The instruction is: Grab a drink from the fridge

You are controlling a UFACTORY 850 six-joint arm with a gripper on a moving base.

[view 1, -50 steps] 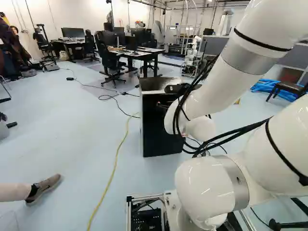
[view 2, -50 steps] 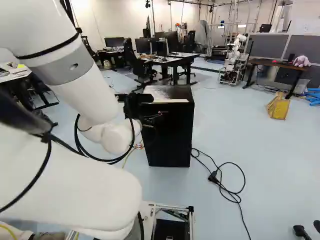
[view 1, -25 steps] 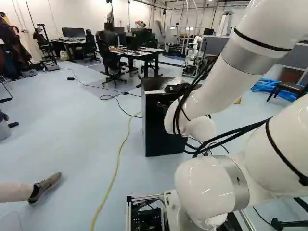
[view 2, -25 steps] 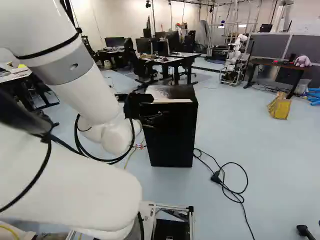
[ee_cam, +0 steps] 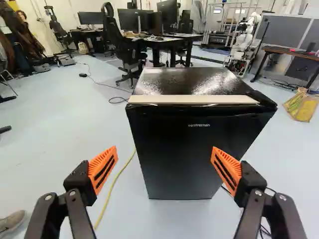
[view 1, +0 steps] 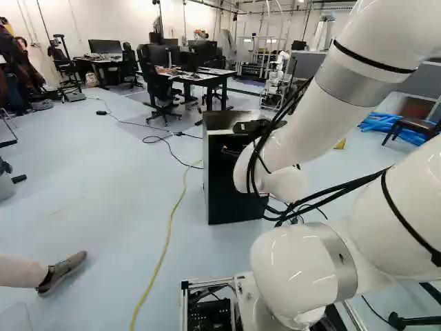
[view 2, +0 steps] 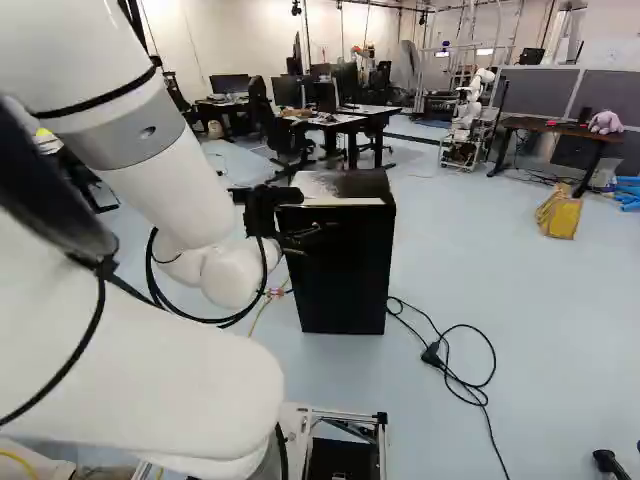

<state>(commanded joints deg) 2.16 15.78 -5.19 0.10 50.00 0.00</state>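
in my left base view, my arm (view 1: 320, 110) rises at the right and hides part of the fridge (view 1: 227, 189). a yellow cable (view 1: 162, 252) runs over the floor (view 1: 89, 172) to the left of the fridge, and a person's shoe (view 1: 63, 273) is at the lower left. farther back i see a desk (view 1: 207, 78) and an office chair (view 1: 161, 100).

in my right base view, a black cable (view 2: 468, 392) lies looped on the floor to the right of the fridge, with a yellow bag (view 2: 562, 214) farther out and another robot (view 2: 465, 115) in the background. the end effector (view 2: 314, 234) shows dark against the upper part of the fridge.

in my wrist view, the end effector (ee_cam: 164, 152) has its fingers (ee_cam: 103, 167) spread wide, and the fridge stands upright ahead of them, its front spanning most of the gap. i can't tell whether either finger touches it. it is black and boxy, door shut, with a glossy top catching the light and a pale strip (ee_cam: 194, 99) along the top's front edge.
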